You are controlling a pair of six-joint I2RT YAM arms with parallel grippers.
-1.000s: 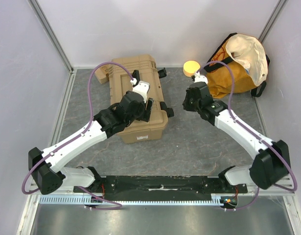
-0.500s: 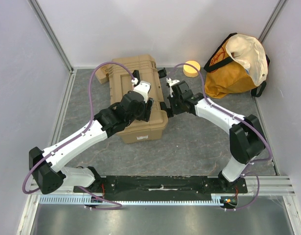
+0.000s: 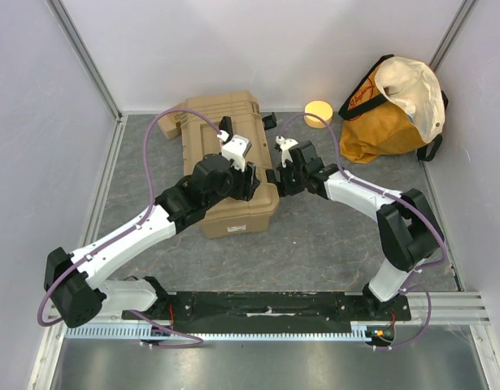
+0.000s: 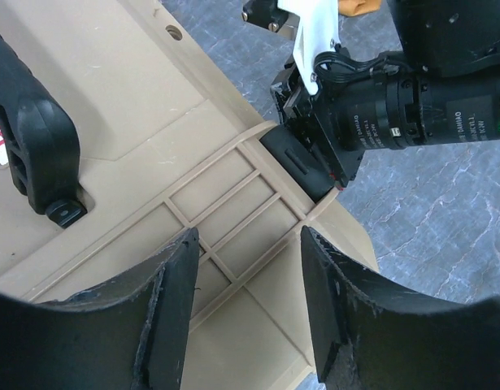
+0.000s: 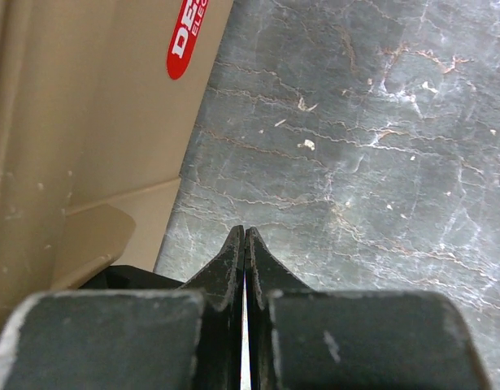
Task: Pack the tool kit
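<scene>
Tool kit: the tan case (image 3: 237,118) is lying at the far left-centre of the table (image 3: 331,236). The lid is down and the black handle (image 4: 34,146) is on top.
Left gripper: (image 4: 248,252) is held just above the ribbed lid corner. The fingers are apart and nothing is between them.
Right gripper: (image 5: 245,244) has its fingers pressed together and is empty. It is set low beside the case's right wall, and in the left wrist view it looks to be touching the black latch (image 4: 302,162).
Step (judged): the right-side latch is being pushed home with closed fingertips while the lid is guarded from above.
Done well: the push should be aimed at the latch's outer face, toward the case wall. The lid corner should be pressed down by the left fingers so the case is not slid left.
Risk: the closed tips may slip off the latch onto the table, or the case may be shoved.
Label: the red-white sticker (image 5: 184,36) is seen on the side wall.
Others: the orange bag (image 3: 380,122) and the yellow disc (image 3: 318,112) sit close together, at the far right.
</scene>
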